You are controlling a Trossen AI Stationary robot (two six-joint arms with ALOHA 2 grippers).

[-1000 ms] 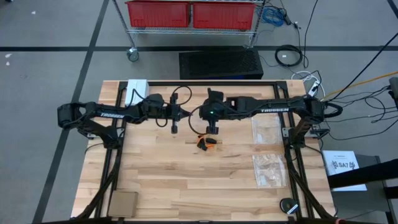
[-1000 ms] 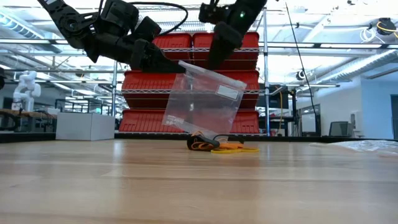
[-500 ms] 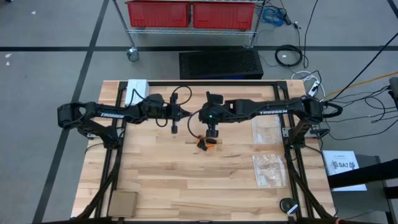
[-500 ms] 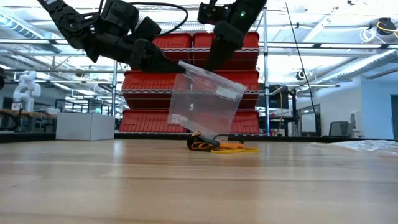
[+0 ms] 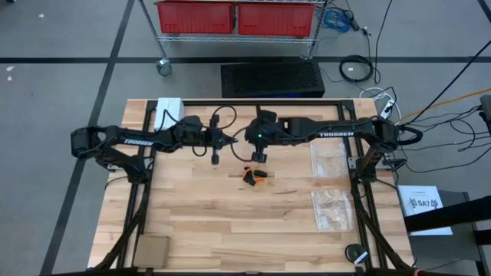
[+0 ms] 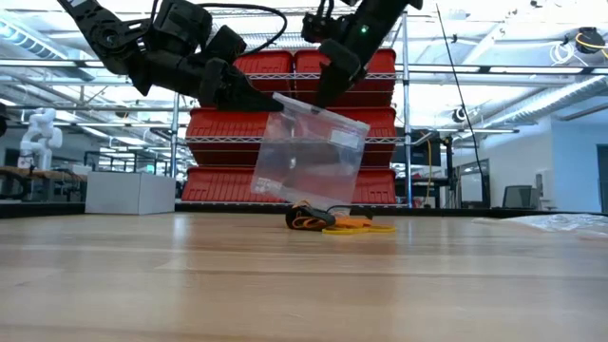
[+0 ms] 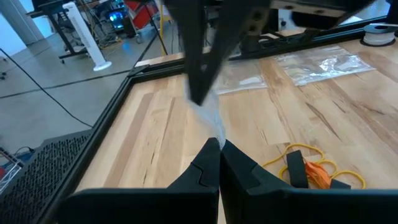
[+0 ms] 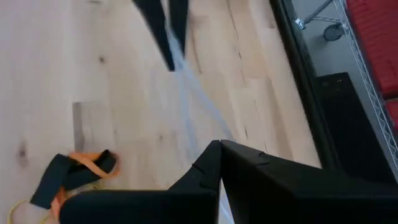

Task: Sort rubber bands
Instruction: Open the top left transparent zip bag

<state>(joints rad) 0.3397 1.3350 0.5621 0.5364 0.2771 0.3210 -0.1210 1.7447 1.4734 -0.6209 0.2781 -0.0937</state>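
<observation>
Both arms hold one clear plastic zip bag [image 6: 309, 152] up off the light wooden table [image 5: 192, 222], each pincer pressed together on the bag's upper edge. The left pincer [image 6: 249, 98] pinches one top corner and the right pincer [image 6: 326, 92] pinches partway along the top edge, so the bag hangs from both with its other top corner free, its lower edge close above the wood.

The small heap of thin elastic rubber bands [image 6: 332, 221], black, orange and pale yellow-tan, lies on the table directly under and just beside the hanging bag. In the high view the heap [image 5: 253, 175] sits just toward the table's near edge from the right pincer [image 5: 259, 156], and off to the right of the left pincer [image 5: 215, 159]; the right arm is plainly the nearer one. The left wrist view shows the bands [image 7: 308, 173] past and to one side of its closed fingertips, with the bag film [image 7: 208, 118] running away toward the other arm.

The heap has no clear long axis; it is a loose tangle. By my reading, neither pincer is free to pick a band while both keep the bag; the right one would have the shorter drop to the pile.
</observation>
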